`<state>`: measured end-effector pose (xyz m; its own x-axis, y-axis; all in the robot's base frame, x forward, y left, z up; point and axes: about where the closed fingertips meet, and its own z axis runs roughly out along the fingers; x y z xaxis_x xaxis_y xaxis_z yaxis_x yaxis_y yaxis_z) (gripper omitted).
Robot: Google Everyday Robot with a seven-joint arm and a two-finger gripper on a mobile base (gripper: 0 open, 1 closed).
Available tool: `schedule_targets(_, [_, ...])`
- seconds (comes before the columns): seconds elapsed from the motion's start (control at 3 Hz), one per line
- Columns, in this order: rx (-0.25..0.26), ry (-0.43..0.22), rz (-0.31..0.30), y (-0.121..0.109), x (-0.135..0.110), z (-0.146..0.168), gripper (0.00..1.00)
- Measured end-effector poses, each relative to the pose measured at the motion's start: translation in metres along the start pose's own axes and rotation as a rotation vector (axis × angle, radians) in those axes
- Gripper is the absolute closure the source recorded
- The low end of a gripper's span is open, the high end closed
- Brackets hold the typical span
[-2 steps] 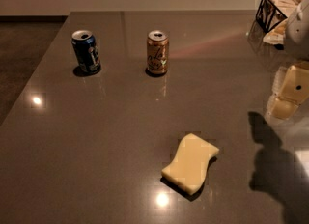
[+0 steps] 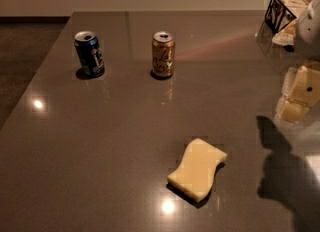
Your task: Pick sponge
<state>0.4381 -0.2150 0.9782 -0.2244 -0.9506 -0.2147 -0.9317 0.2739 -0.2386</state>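
Note:
The sponge [image 2: 197, 168] is a pale yellow foam slab with wavy sides. It lies flat on the dark grey table [image 2: 100, 141], toward the front and right of the middle. My gripper [image 2: 296, 98] hangs at the right edge of the view, above the table, up and to the right of the sponge and well apart from it. Its cream blocky fingers [image 2: 292, 111] point down toward the table. It holds nothing that I can see. Its dark shadow falls on the table below it.
A blue soda can [image 2: 89, 53] stands upright at the back left. An orange-brown soda can [image 2: 163, 54] stands upright at the back middle. A black wire basket [image 2: 285, 12] with pale items stands at the back right corner. The floor lies beyond the table's left edge.
My gripper has stayed in place. The sponge and both cans have not moved.

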Motion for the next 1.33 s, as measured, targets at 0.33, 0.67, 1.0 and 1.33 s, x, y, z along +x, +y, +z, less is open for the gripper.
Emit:
schedule_targets(0.33, [-0.056, -0.022, -0.050, 0.016, -0.011, 0.009, 0.00])
schedule_targets(0.67, [-0.132, -0.069, -0.160, 0.046, -0.031, 0.025, 0.00])
schedule_targets(1.0, [-0.190, -0.121, -0.317, 0.087, -0.054, 0.048, 0.00])
schedule_targets(1.33, [-0.214, -0.120, -0.421, 0.114, -0.066, 0.073, 0.00])
